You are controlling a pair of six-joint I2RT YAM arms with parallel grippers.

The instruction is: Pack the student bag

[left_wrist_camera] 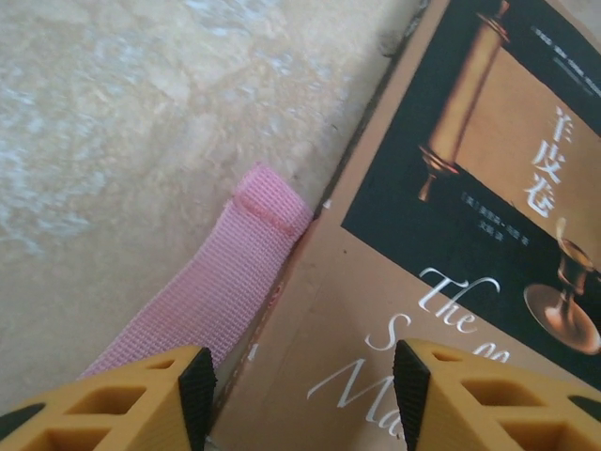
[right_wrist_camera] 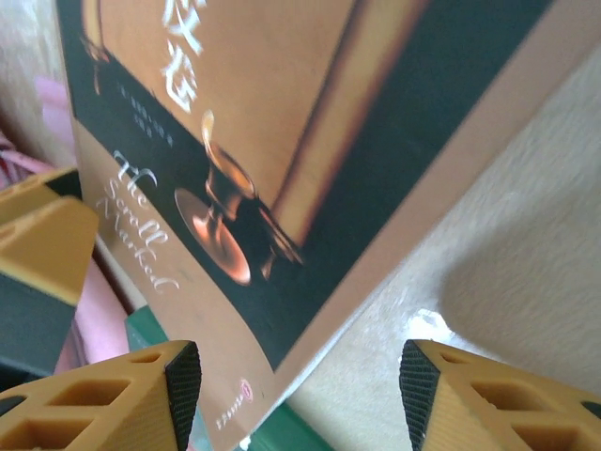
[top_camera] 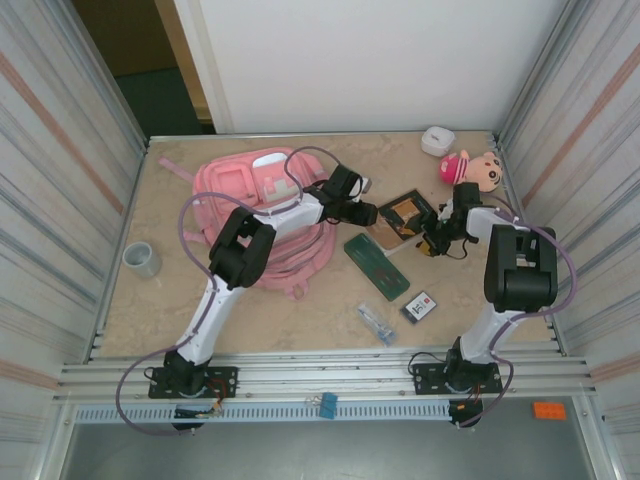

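Left of centre on the counter (top_camera: 300, 310) lies the backpack (top_camera: 232, 185), so I'd raise the book (top_camera: 405, 215) beside it evenly, keeping the loose strap (left_wrist_camera: 235, 272) out of the pinch; my left tool (left_wrist_camera: 305, 385) and right tool (right_wrist_camera: 291, 385) both stand spread across the book's edges. That backpack looks soft and pink, slumped flat, white patches up, straps trailing.

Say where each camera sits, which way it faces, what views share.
Top external: above, behind the bases, looking down at beige marbled table, large pink fabric backpack, left arm, right arm.
Left wrist: on left arm, facing down at brown paperback book, pink webbing strap; left gripper below.
Right wrist: on right arm, facing that book; right gripper below.
Shared: the book.
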